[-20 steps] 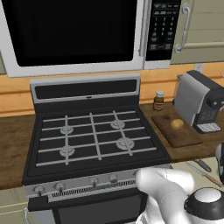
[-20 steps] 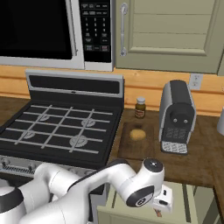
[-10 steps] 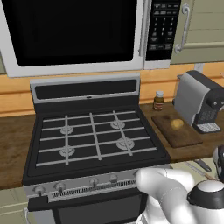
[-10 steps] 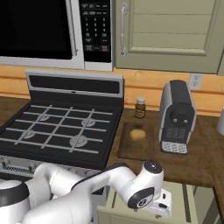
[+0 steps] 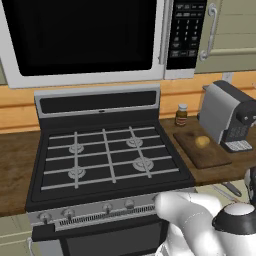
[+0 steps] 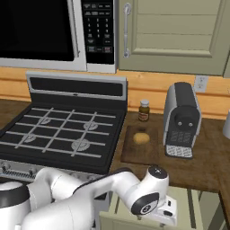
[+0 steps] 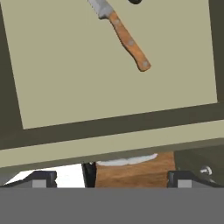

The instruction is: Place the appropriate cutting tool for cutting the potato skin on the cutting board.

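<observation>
1. Reaching down w/ gripper (image 7: 112, 177) over open drawer (image 7: 109, 65) below counter edge, jaws spread wide, gripping nothing
2. Looking into drawer at knife (image 7: 124, 37): wooden handle, blade running off top edge, dark item beside it, can't tell what
3. Leaving potato (image 6: 141, 138) resting on cutting board (image 6: 134, 152) btwn stove (image 6: 63, 134) and coffee machine (image 6: 182, 119), ready for peeling
4. Judging dark item as likely tool; needing move over to it next

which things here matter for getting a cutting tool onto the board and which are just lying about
Job:
- small yellowish-tan potato
- flat dark brown wooden cutting board
- dark item beside the knife in the pale open drawer

Lying about:
- grey coffee machine
- small brown jar
- black gas stove
- wooden-handled steel knife
</observation>
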{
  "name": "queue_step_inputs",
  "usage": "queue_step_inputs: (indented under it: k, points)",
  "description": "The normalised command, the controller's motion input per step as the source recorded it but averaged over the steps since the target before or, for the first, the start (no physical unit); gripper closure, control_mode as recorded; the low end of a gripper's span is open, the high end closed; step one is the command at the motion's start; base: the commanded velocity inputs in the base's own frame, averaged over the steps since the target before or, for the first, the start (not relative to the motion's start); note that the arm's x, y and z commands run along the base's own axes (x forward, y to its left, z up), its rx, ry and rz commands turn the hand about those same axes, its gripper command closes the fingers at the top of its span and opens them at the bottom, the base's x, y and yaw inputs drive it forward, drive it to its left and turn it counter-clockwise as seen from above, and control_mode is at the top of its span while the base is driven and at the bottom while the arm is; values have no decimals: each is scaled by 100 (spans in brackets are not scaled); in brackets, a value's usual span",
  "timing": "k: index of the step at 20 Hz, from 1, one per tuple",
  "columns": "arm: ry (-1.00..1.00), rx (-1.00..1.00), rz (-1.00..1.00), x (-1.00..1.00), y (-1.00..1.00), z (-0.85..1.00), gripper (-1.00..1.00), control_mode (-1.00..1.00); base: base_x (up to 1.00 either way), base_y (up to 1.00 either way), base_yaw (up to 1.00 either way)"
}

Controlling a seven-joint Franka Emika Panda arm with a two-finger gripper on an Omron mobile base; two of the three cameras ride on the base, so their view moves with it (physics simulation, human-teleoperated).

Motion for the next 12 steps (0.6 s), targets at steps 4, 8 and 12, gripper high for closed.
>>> queue_step_inputs:
  k: [4,8,12]
  points:
    - [0,4,0,55,-24,9,-100,-100,0,0,0]
    - [-2,4,0,73,-19,-5,-100,-100,0,0,0]
    - [0,4,1,65,-19,-15,-100,-100,0,0,0]
